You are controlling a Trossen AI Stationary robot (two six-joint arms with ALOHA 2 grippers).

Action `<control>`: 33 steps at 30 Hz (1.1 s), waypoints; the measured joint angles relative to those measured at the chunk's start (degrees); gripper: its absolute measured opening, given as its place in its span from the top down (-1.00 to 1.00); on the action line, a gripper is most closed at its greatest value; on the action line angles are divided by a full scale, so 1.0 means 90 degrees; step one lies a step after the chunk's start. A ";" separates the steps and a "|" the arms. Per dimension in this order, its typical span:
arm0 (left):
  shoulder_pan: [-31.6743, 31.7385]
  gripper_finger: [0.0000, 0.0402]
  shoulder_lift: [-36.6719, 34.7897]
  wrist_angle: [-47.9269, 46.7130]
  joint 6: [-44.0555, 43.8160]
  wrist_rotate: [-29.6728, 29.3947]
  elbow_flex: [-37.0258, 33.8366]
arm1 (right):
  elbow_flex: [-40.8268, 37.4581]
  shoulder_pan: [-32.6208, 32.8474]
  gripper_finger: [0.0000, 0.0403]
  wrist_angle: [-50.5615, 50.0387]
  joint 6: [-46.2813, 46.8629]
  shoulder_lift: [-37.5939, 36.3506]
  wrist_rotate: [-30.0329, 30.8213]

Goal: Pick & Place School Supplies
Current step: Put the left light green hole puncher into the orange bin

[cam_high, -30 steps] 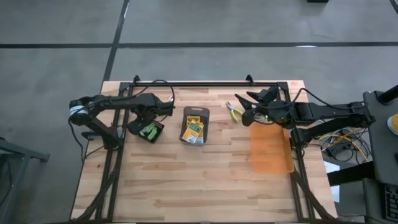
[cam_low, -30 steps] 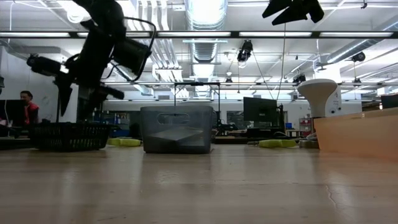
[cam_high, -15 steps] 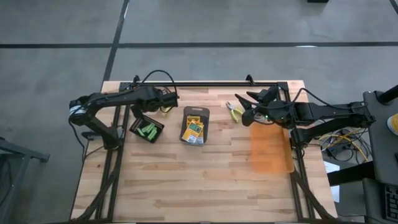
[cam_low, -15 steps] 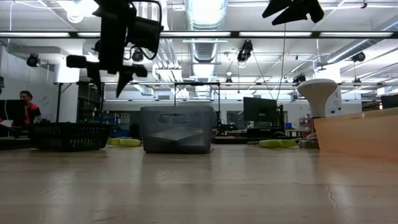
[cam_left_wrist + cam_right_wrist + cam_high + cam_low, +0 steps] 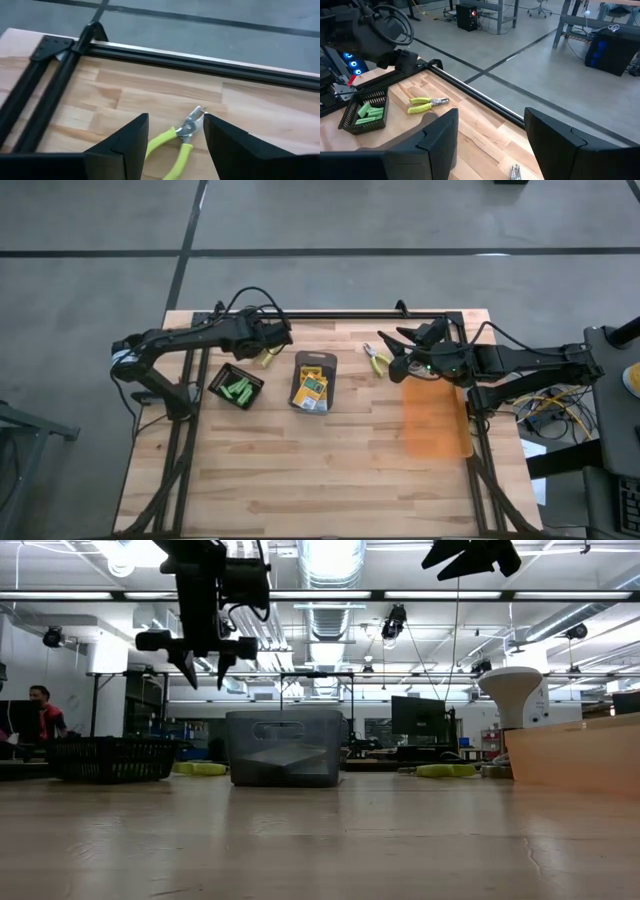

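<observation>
**Left claw open above the pliers at the far edge**

We work on a pale wooden plank table (image 5: 300,470) set on a grey concrete floor crossed by dark lines. A black rail (image 5: 330,314) runs along the table's far edge, and black struts frame both sides. Across the table at table height we see a workshop with strip lights, ducts and monitors, and a person (image 5: 40,715) seated far off.

Our left gripper (image 5: 272,340) hangs in the air near the far rail, fingers parted and holding nothing. Directly beneath it, between the fingers (image 5: 131,142) in its wrist view, lies one pair of pliers (image 5: 178,141) flat on the wood. Just beside it stands a small black basket (image 5: 235,388) holding the green sticks (image 5: 238,389). Mid-table, the dark grey tray (image 5: 313,380) carries the crayon boxes (image 5: 312,391).

Our right gripper (image 5: 392,355) waits raised near the far right, its fingers wide apart and empty, with the second pliers (image 5: 377,360) on the table next to it. An orange translucent bin stands along the right edge. The whole near half of the table is bare wood.
</observation>
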 joint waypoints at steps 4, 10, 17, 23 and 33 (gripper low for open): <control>-0.0012 0.03 0.0000 0.0071 0.0002 0.0099 0.0001 | 0.0000 0.0000 -0.11 0.0000 0.0000 0.0000 0.0000; -0.0007 0.03 -0.0002 0.0067 0.0009 0.0094 -0.0076 | 0.0000 0.0002 -0.11 0.0000 0.0000 0.0000 -0.0002; 0.0001 0.03 -0.0005 -0.0253 0.1954 -0.0767 -0.0530 | 0.0000 0.0002 -0.11 0.0000 0.0000 -0.0002 -0.0001; 0.0003 0.03 -0.0005 -0.0267 0.2800 -0.0924 -0.0750 | 0.0000 0.0005 -0.11 0.0000 0.0000 -0.0001 -0.0002; -0.0002 0.03 -0.0005 -0.0288 0.3892 0.0649 -0.0750 | 0.0000 0.0005 -0.11 0.0002 0.0000 0.0000 -0.0002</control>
